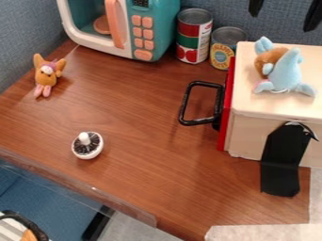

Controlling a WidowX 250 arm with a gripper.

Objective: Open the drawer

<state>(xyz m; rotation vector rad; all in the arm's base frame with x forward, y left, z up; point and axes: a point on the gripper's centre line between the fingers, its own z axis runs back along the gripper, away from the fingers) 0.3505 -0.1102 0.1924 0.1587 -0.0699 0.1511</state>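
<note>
While claw hangs at top edge, fingers spread, drawer sits lower left of it.

The claw has two plain black fingers tapering to narrow tips.

The robot's black tool hangs down from the top edge of the camera view, toward the right-hand corner. Its two dark fingers stand wide apart with a broad gap between them. Both narrow toward their lower ends. The one nearer the corner extends farther down the view and slants slightly; the other shows as a shorter tip.
</note>
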